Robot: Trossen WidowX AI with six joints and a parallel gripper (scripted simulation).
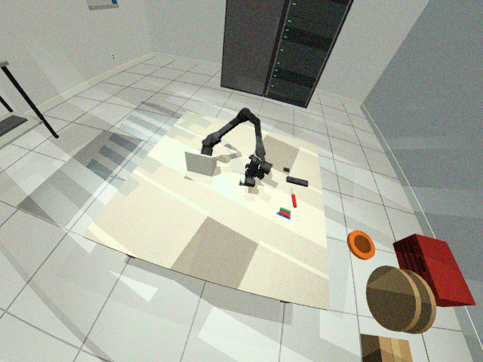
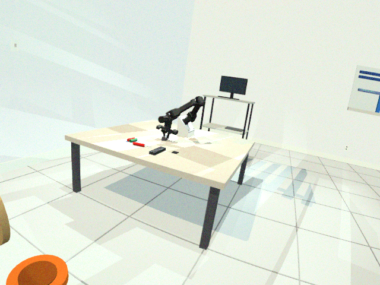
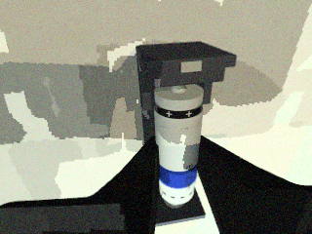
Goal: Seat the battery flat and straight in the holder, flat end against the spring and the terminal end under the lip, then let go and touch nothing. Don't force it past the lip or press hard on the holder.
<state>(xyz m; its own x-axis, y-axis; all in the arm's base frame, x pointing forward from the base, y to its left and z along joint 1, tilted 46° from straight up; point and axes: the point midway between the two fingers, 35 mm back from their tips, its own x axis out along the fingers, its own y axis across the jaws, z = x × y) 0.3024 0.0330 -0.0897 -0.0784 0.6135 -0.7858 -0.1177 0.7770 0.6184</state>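
Note:
The battery [image 3: 178, 132], pale grey with a blue band and a plus-marked dark ring, stands out in the wrist view. My gripper [image 3: 175, 142] is shut on it, one black finger on each side. The black holder [image 3: 187, 51] [image 1: 248, 182] [image 2: 164, 138] is around and behind it on the table. The battery's terminal end is close to the holder's lip end and appears just short of the overhang; whether it is under the lip is unclear. Its flat end is over the near base, at the spring's end. The spring is hidden, and contact with the base cannot be told.
On the table [image 1: 218, 241] [image 2: 196, 174] are a long black block [image 1: 296, 181] [image 2: 157, 150], a small black square [image 1: 286, 170] [image 2: 174, 152], a red-handled tool [image 1: 293, 200] [image 2: 138, 143] and red and green cylinders. A pale upright panel [image 1: 200, 164] stands beside the arm's base.

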